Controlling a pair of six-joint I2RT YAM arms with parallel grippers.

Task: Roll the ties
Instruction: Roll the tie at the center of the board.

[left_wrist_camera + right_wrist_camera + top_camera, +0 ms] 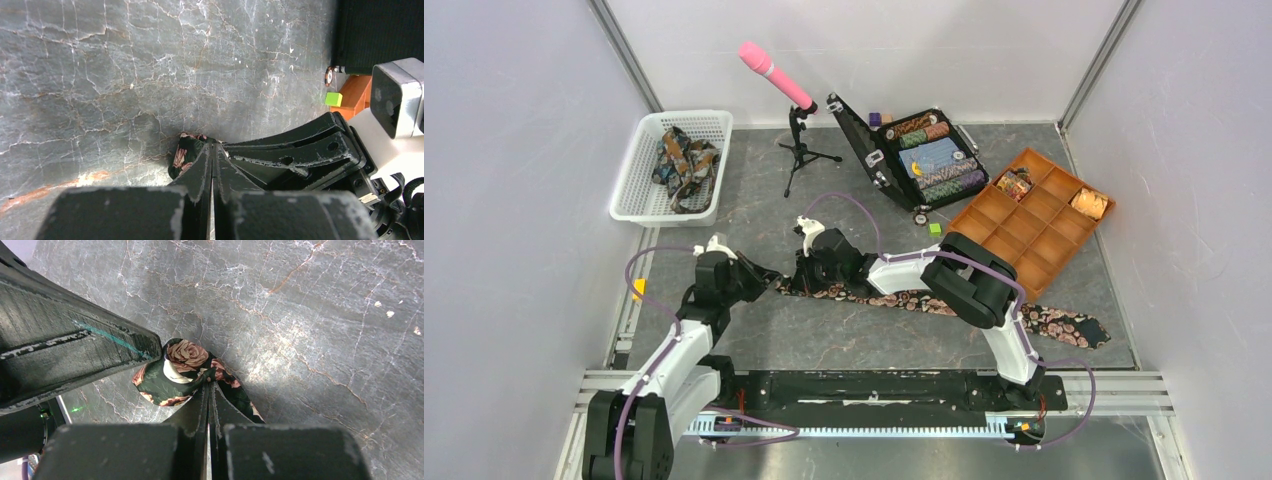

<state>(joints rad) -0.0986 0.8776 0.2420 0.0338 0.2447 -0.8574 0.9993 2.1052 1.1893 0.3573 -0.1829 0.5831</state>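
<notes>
A long floral tie (1064, 325) lies flat across the grey marble tabletop (824, 340), its wide end to the right and its narrow end to the left, where both arms meet. At that narrow end the right tool (208, 387) has its fingers pressed together on the fabric, which bunches into a small fold at the tips. The left tool (212, 150) is closed too, its tips touching the same fold from the other side; whether it pinches any cloth cannot be told. Beyond the tie's right half sits an orange tray (1024, 225) with two rolled ties, one dark (1014, 183) and one tan-gold (1089, 203). Behind the tie's middle stands an open black case (869, 150) of striped chips. Far beyond its narrow end are a pink microphone (774, 75) and a white basket (639, 170) holding bundled ties (682, 160).
</notes>
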